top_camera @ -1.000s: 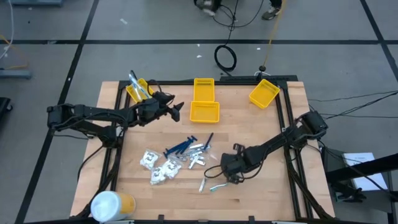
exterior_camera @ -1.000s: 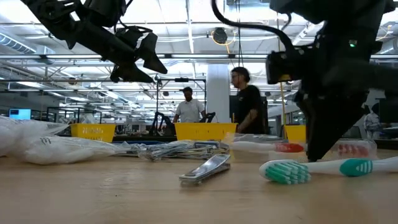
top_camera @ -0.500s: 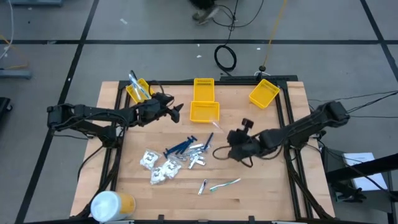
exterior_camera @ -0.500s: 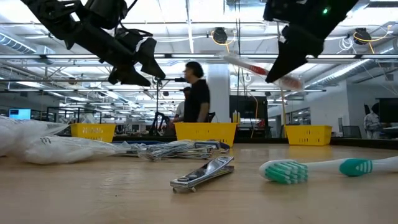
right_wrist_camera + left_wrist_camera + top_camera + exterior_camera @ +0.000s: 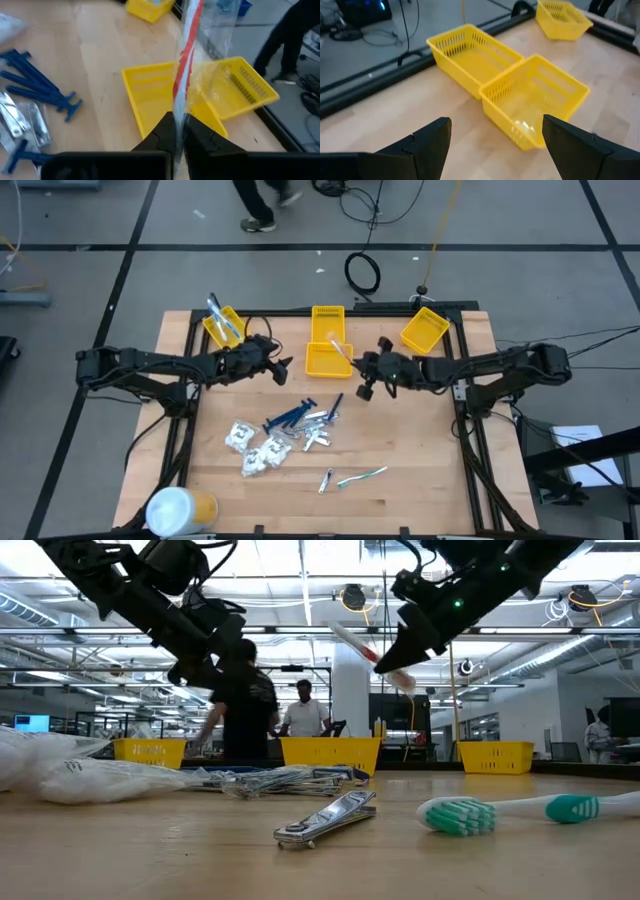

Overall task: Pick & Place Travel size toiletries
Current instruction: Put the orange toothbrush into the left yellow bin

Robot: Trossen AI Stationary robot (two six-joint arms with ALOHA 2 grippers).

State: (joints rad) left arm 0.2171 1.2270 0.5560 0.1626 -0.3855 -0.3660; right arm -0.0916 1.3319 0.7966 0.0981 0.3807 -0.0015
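My right gripper [image 5: 360, 365] hangs over the near middle yellow bin [image 5: 328, 361], shut on a red-and-white toothbrush in a clear wrapper [image 5: 187, 45]. In the low view that toothbrush [image 5: 362, 646] is high above the table. My left gripper [image 5: 278, 363] is open, in the air just left of the same bin, whose rim [image 5: 535, 95] shows in its wrist view. Blue razors [image 5: 290, 417], silvery nail clippers, white packets [image 5: 255, 445] and a green toothbrush [image 5: 362, 476] lie flat on the wood. My right gripper pinches the wrapped toothbrush between its two fingers, at the lower part of the handle [image 5: 179, 107]. The rest sticks out beyond the fingertips, slanting upward [image 5: 350, 638]. The toothbrush is lifted clear and hangs above the bin.
A second yellow bin [image 5: 328, 323] touches the far side of the middle one. Other bins sit at the far left [image 5: 224, 326], holding items, and far right [image 5: 425, 330]. A white-and-yellow cylinder [image 5: 180, 510] stands at the near left corner. People walk behind the table [image 5: 240, 700].
My right gripper has risen from the table's near right part with the wrapped toothbrush and carried it toward the far edge and leftward, over the middle bin. The toothbrush is now lifted clear. The silvery nail clipper near the green toothbrush has shifted slightly.
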